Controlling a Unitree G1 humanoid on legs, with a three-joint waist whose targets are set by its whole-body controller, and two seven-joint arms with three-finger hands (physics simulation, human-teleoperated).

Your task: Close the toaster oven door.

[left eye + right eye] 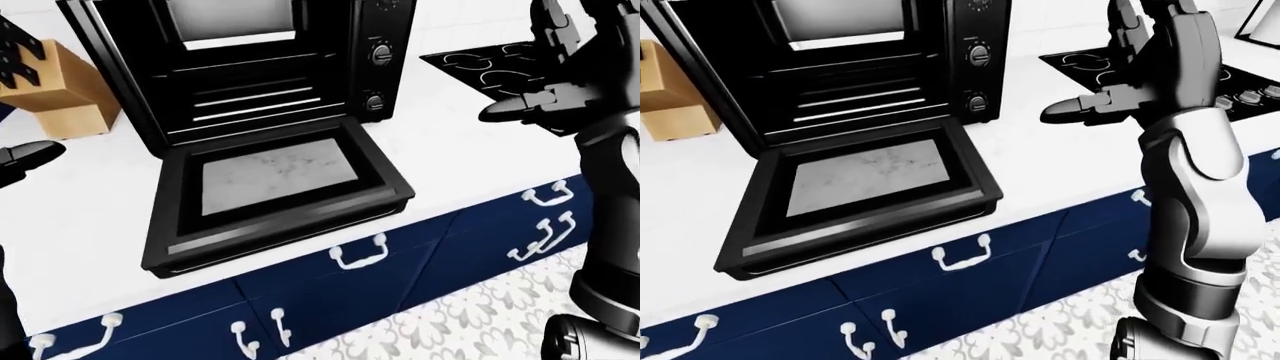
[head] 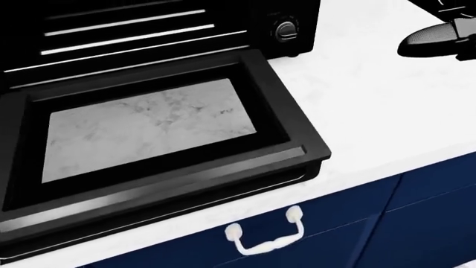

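Note:
A black toaster oven stands on the white counter with its racks showing. Its door hangs fully open, lying flat toward me over the counter, glass pane up; the head view shows the door filling the left half. My right hand hovers open above the counter to the right of the oven, well clear of the door, holding nothing. At the far left edge of the left-eye view my left hand shows only as a dark extended shape, away from the door.
A wooden knife block stands left of the oven. A black cooktop lies on the counter behind my right hand. Navy drawers with white handles run under the counter, above a patterned floor.

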